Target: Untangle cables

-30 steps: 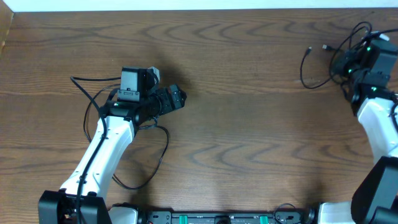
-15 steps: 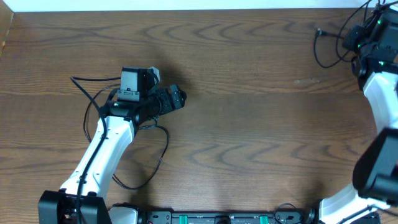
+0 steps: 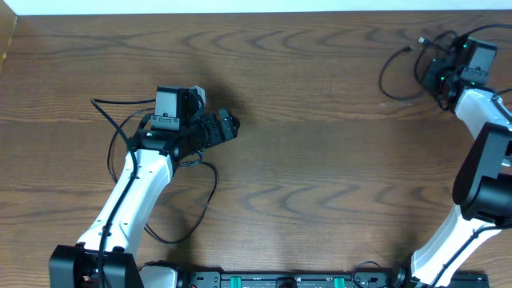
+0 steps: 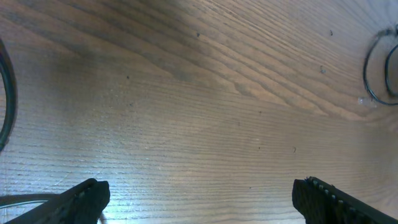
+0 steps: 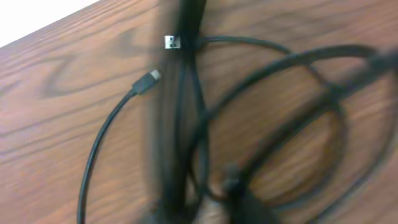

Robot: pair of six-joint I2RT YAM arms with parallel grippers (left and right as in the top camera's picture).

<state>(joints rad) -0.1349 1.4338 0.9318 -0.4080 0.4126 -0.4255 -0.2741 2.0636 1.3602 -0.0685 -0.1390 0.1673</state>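
Observation:
A tangle of thin black cables (image 5: 205,118) fills the blurred right wrist view, with two small plug ends (image 5: 152,76) lying on the wood. My right gripper (image 5: 208,208) sits low over this tangle, and cable strands run between its blurred fingers. From overhead, my right gripper (image 3: 437,76) is at the far right corner, with a black cable loop (image 3: 382,80) trailing to its left. Another black cable (image 3: 210,188) loops around my left arm. My left gripper (image 3: 229,126) hovers open over bare wood, its fingertips (image 4: 87,196) far apart with nothing between them.
The brown wooden table (image 3: 320,176) ends at a white far edge (image 3: 240,6) close behind the right gripper. In the left wrist view a distant cable loop (image 4: 372,74) shows at the upper right. A dark wire (image 4: 7,93) curves along its left edge.
My right gripper swung toward the far edge, then back left and slightly nearer, and the cable loop beside it shifted with it. The left arm has not moved.

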